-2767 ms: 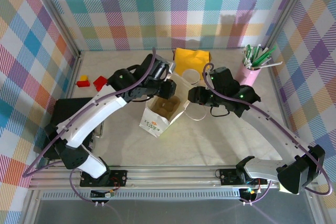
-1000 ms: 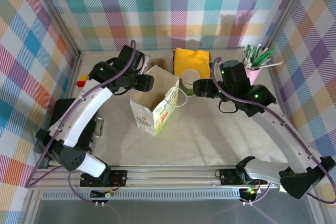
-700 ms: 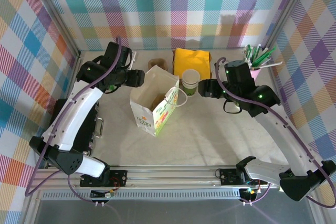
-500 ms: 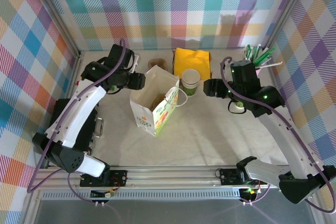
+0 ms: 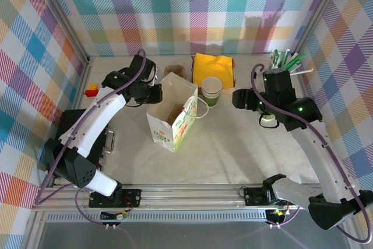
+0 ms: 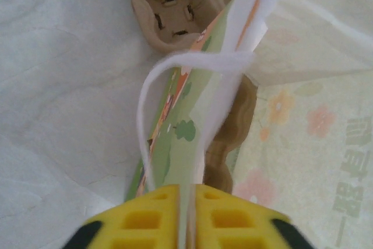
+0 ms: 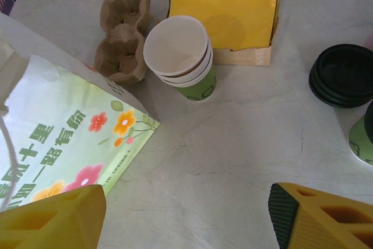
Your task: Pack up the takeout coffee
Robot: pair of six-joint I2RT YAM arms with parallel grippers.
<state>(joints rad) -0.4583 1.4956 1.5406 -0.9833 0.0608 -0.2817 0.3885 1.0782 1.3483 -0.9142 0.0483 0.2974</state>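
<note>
Two claws, two jobs: left gripper (image 6: 186, 193) is pinched flat on the white rim of the paper bag (image 5: 173, 119), I judge to keep its mouth open for loading; right gripper (image 7: 186, 220) is spread wide, holding nothing, at three o'clock of the takeout coffee (image 7: 182, 56), likely lining up a side grasp; takeout coffee stands on the table (image 5: 233, 150) at two o'clock of the bag, yellow packet (image 7: 224, 4) at its twelve; long axis vertical, open mouth up, no lid.
</note>
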